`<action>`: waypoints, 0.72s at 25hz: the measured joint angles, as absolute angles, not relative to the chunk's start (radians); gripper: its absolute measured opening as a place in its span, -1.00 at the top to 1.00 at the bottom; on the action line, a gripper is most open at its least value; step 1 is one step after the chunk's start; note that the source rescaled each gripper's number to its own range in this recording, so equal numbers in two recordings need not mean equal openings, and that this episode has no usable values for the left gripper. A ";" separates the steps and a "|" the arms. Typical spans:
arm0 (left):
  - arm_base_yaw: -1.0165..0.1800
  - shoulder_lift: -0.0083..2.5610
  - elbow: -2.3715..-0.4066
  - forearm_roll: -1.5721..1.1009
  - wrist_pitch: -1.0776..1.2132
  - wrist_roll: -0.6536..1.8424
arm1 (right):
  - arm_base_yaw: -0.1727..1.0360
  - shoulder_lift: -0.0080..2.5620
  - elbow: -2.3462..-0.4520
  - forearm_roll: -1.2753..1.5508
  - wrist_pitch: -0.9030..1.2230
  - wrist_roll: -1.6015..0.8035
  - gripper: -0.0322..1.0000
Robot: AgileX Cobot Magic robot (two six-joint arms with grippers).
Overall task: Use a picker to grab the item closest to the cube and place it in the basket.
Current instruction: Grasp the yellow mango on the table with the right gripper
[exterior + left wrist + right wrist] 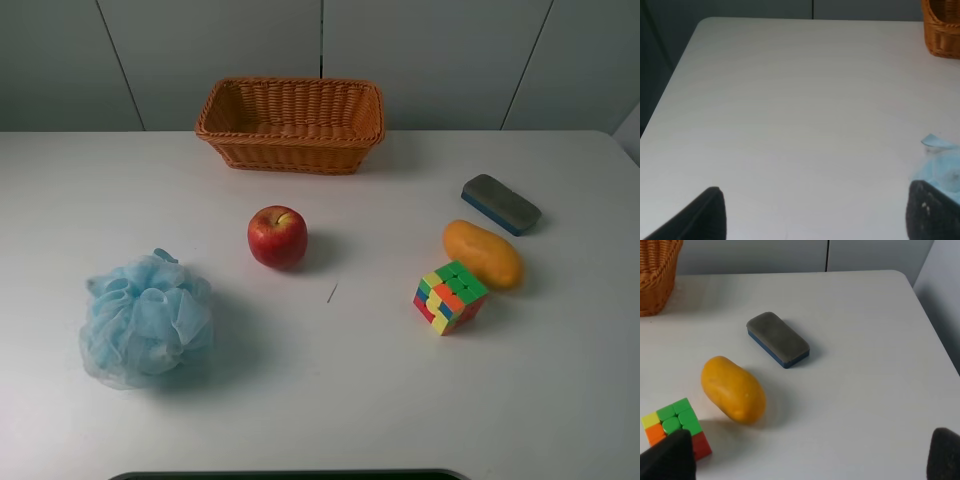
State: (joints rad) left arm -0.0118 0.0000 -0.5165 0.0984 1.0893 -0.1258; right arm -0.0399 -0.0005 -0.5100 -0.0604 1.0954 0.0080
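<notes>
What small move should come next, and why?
Probably ease the open right claw toward the mango and centre it above. The mango lies right beside the cube, nearer than the eraser or the apple, and it sits on the right arm's side.
</notes>
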 joint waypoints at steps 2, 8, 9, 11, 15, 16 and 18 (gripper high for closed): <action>-0.012 0.000 -0.517 0.098 1.089 -0.126 | -0.040 -0.001 -0.510 -0.060 1.095 0.008 -1.00; -0.012 0.000 -0.517 0.098 1.089 -0.126 | -0.040 -0.001 -0.510 -0.060 1.095 0.008 -1.00; -0.012 0.000 -0.517 0.098 1.089 -0.126 | -0.040 -0.001 -0.510 -0.060 1.095 0.008 -1.00; -0.012 0.000 -0.517 0.098 1.089 -0.126 | -0.040 -0.001 -0.510 -0.060 1.095 0.008 -1.00; -0.012 0.000 -0.517 0.098 1.089 -0.126 | -0.040 -0.001 -0.510 -0.060 1.095 -0.015 -1.00; -0.012 0.000 -0.517 0.098 1.089 -0.126 | -0.040 0.006 -0.515 -0.058 1.095 -0.031 -1.00; -0.012 0.000 -0.517 0.098 1.089 -0.126 | -0.040 0.050 -0.550 -0.057 1.086 -0.077 -1.00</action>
State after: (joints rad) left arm -0.0118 0.0000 -0.5165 0.0984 1.0893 -0.1258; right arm -0.0399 0.0502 -0.5498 -0.0566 1.0862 -0.0768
